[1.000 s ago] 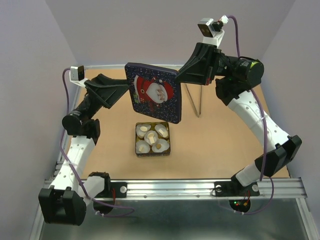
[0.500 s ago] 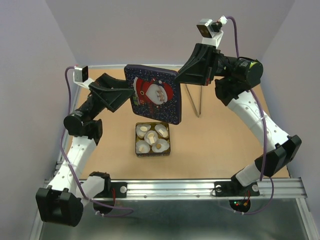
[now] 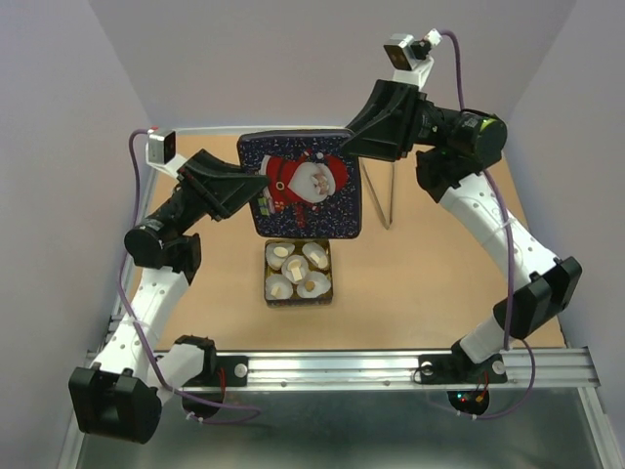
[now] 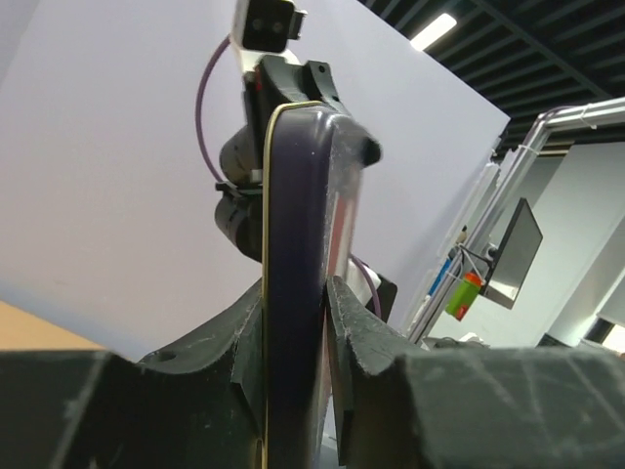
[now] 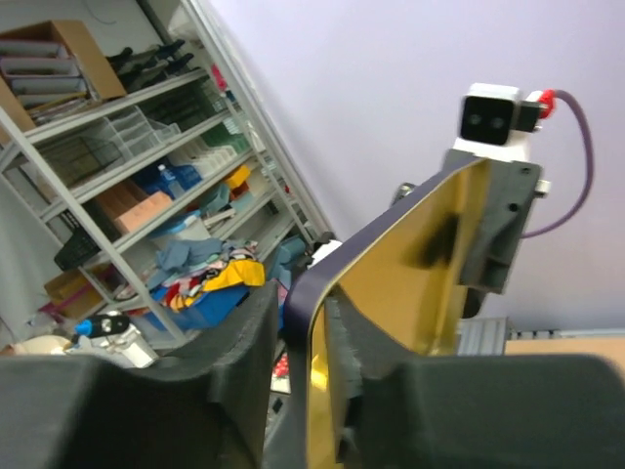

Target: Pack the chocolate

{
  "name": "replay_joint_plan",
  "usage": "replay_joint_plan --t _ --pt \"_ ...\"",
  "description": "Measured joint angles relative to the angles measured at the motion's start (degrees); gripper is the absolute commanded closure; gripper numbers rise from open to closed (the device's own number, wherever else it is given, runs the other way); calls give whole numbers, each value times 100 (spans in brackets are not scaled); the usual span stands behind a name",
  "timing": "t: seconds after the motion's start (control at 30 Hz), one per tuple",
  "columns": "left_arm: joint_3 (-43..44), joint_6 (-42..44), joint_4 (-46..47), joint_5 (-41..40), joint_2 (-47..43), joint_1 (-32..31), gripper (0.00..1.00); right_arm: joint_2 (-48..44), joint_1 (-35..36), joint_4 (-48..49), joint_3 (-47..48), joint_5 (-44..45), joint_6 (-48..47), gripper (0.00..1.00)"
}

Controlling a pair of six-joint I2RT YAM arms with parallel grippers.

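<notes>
The chocolate (image 3: 280, 252) is sitting in white paper cups (image 3: 314, 256) inside the open tin (image 3: 299, 302) on the table (image 3: 420, 283); it is lying below both claws and a little toward the arm bases from them.

The Santa-printed lid (image 3: 308, 200) is hanging in the air between the two claws, its picture side facing up and back toward the overhead camera rather than lying flat; its lower edge is overlapping the tin's far rim in that view.

The left claw (image 3: 256, 191) is taking the lid's left edge, and its own camera is showing both fingers (image 4: 344, 327) pressing against the two faces of the rim, so it is gripping the lid.

The right claw (image 3: 352, 147) is straddling the lid's upper right corner; its fingers are standing on either side of the edge, but I cannot tell whether they are clamping it or merely flanking it.

Judging from this, the left claw is sitting lower and nearer the tin; the closing move is depending on tipping the lid level and bringing it down squarely over the tin beneath.
</notes>
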Motion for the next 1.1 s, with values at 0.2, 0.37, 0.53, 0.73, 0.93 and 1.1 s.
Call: replay_joint_plan --t 0.2,0.37,0.53,0.73,0.93,1.1 --pt "0 -92 44 195 70 -72 79 428 50 -131 -2 -57 -205 31" --pt "-13 -240 -15 236 166 -72 83 608 44 -262 -28 -52 -271 26" --pt "-160 -352 -46 173 216 -72 84 551 26 -249 -302 -42 -396 23" --pt "-284 -345 -111 20 249 -72 85 372 -201 -280 -1198 48 -643 21" --pt "-345 -7 -170 -63 201 -72 86 229 -511 -378 -1934 238 -929 21" --pt "-472 807 -330 -107 -122 -72 86 94 -511 -518 -2173 361 -1224 21"
